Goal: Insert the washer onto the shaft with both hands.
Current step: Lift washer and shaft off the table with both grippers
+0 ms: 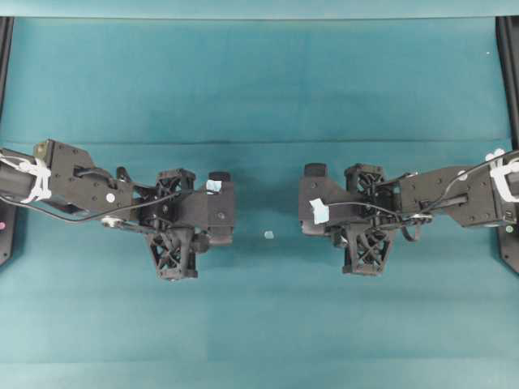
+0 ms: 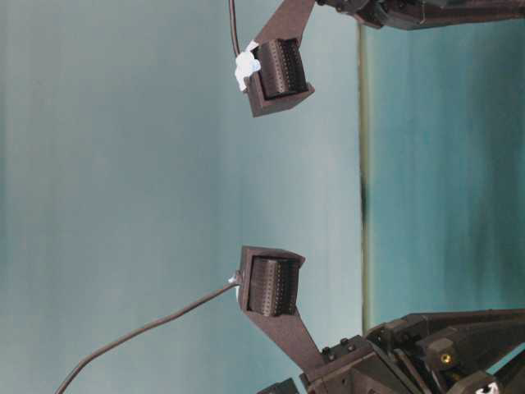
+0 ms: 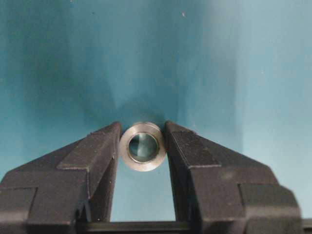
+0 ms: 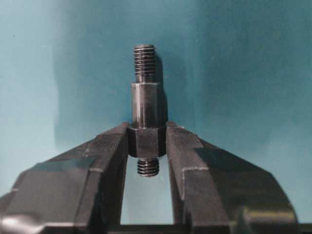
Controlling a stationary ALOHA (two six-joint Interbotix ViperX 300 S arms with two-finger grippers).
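Observation:
In the left wrist view the washer (image 3: 143,166), a thick silvery ring with a dark hole, sits squeezed between the tips of my left gripper (image 3: 143,127), which is shut on it just above the teal cloth. In the right wrist view the shaft (image 4: 145,105), a dark stepped rod with threaded ends, lies level, with my right gripper (image 4: 147,129) shut on its hexagonal collar. From overhead, the left gripper (image 1: 199,217) and right gripper (image 1: 339,212) face each other across a gap, their fingertips, the washer and the shaft hidden beneath them.
A tiny whitish fleck (image 1: 268,235) lies on the teal cloth (image 1: 259,81) between the two arms. Black frame rails (image 1: 509,49) run along the left and right table edges.

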